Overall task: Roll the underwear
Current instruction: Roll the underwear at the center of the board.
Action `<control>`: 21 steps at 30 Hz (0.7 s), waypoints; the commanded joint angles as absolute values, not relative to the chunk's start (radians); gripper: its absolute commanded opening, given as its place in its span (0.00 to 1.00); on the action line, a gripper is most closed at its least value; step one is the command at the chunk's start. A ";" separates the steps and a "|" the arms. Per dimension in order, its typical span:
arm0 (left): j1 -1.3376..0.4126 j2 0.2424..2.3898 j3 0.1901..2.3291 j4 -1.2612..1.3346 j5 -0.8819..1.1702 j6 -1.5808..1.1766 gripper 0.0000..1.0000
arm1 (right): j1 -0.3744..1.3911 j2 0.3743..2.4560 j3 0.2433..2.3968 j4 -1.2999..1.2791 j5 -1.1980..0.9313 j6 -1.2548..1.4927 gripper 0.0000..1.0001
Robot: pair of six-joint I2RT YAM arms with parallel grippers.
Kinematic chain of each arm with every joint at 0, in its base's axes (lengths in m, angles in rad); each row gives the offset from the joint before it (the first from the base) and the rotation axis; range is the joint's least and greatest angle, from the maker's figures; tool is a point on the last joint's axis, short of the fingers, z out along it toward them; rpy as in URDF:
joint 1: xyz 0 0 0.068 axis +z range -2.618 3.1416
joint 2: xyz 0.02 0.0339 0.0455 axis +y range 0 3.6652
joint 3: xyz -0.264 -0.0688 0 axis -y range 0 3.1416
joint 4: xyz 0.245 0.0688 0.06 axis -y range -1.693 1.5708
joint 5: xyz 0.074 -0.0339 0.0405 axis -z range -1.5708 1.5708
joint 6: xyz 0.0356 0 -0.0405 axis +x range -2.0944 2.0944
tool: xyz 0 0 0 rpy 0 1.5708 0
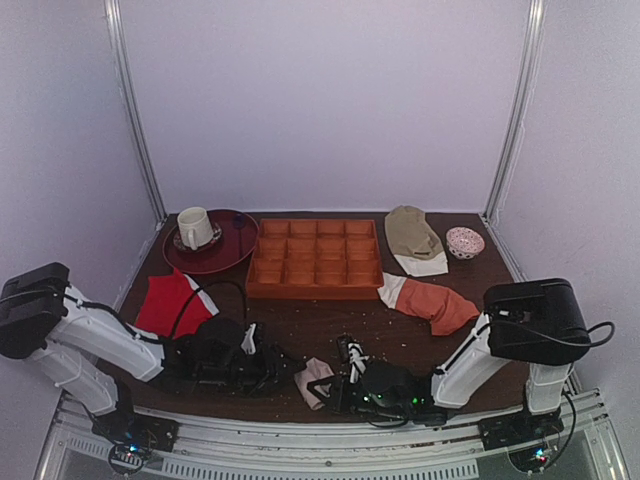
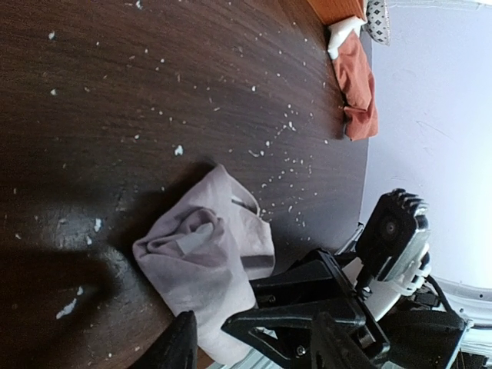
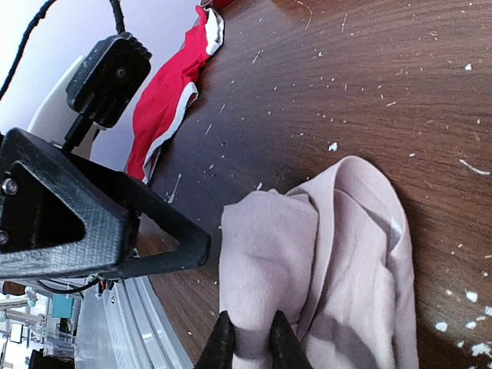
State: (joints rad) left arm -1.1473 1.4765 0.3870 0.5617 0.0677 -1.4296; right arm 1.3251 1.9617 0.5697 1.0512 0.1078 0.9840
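Top view, from the left: the left gripper (image 1: 280, 362) sits low over the table (image 1: 330, 325) by its near edge, jaws spread wide and gripping nothing. Its wrist view puts the near hem of the underwear (image 2: 204, 254) between the open fingers (image 2: 175, 347); I cannot tell whether they touch it. The red garment (image 1: 170, 300) lies behind the left arm, well apart from the work. The underwear (image 1: 314, 381) is a crumpled pinkish bundle, partly folded over on itself, on bare wood between the two grippers. The right gripper (image 1: 340, 378) is at its right side with jaws almost closed, pinching a fold at the cloth's edge; the wrist view shows the fingertips (image 3: 223, 346) nipped on the fabric. The orange garment (image 1: 432, 303) lies further right, away from both arms. Step in hand, by my reading: forming the roll, with the right side anchoring one end and the left placed to take the other. The bundle is loose and uneven, not yet a tight roll. The next move calls for the left jaws to close on the free edge without bunching it. The cloth then has to turn over toward the pinned end under tension, so the layers do not slip apart.
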 commanded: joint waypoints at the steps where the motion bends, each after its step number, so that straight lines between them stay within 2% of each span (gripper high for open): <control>1: -1.156 1.407 0.386 0.450 0.061 -1.410 0.53 | 1.329 2.002 0.534 0.770 0.061 0.969 0.00; 10: -1.157 1.541 0.353 0.627 0.095 -1.447 0.55 | 1.329 2.001 0.539 0.768 0.051 0.962 0.00; 21: -1.157 1.629 0.393 0.688 0.094 -1.454 0.55 | 1.329 1.996 0.539 0.770 0.034 0.953 0.00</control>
State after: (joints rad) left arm -1.1522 1.5909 0.3645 0.6640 0.0872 -1.4528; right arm 1.3247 1.9503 0.5762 1.0203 0.1036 0.9714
